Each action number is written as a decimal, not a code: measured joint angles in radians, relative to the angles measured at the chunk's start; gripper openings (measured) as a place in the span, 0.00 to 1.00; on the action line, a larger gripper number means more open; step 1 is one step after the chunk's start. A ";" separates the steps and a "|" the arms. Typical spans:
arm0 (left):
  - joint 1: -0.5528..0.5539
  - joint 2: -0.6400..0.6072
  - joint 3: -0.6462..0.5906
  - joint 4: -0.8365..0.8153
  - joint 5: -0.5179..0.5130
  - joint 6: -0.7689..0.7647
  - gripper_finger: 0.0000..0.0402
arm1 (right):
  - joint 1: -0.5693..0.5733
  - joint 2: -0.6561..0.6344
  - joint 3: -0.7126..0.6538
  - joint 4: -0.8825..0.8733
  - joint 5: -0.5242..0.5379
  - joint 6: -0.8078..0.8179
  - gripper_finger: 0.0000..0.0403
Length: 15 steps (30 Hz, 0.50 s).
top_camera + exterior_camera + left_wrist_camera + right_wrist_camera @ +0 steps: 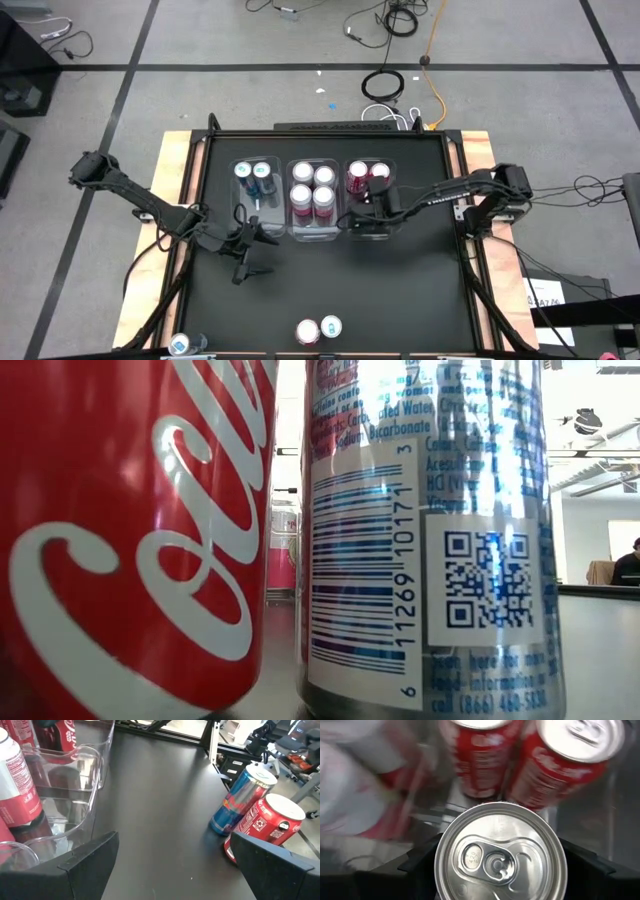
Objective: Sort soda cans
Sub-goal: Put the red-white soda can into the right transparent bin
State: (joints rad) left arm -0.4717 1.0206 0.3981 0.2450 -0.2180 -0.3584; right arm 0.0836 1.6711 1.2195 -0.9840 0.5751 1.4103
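Three clear bins stand side by side mid-table. The left bin (253, 190) holds two teal soda cans, the middle bin (313, 195) several pink-and-white ones, and the right bin (368, 190) two dark red ones (480, 760). My right gripper (372, 215) hangs over the right bin's near end, shut on a soda can (500, 852); only the can's silver top shows. My left gripper (175, 865) stands open, holding nothing, low over the table near the left bin. A blue-and-silver can (240, 800) and a red can (265, 825) stand at the table's near edge. My right gripper pinches the soda can between its two fingers (420, 862), one on each side of the can just below the top rim (441, 865). The fingers come from above, slanting down. The can stands upright, top up; its body and base are hidden under the top.
Another can (180, 345) lies off the table's near left corner. The black tabletop (400, 290) between the bins and the two near-edge cans is bare. In the low view those two cans (430, 530) fill nearly the whole picture.
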 joint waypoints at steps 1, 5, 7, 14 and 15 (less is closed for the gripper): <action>0.000 0.000 0.000 0.000 0.000 0.000 0.97 | -0.006 -0.001 -0.013 0.001 -0.001 0.012 0.74; 0.000 0.000 0.000 -0.001 0.002 0.000 0.97 | -0.027 -0.002 -0.054 0.018 -0.004 0.019 0.74; 0.000 0.000 0.000 -0.001 0.004 0.002 0.97 | -0.037 -0.004 -0.065 0.020 -0.004 0.019 0.74; 0.000 0.000 0.000 -0.001 0.004 0.000 0.97 | -0.092 -0.007 -0.077 0.012 0.016 -0.017 0.74; 0.000 0.000 0.000 -0.001 0.004 0.000 0.97 | -0.099 -0.007 -0.079 0.012 0.021 -0.024 0.74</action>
State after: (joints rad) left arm -0.4717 1.0206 0.3981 0.2440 -0.2138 -0.3585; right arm -0.0153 1.6646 1.1409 -0.9722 0.5960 1.3861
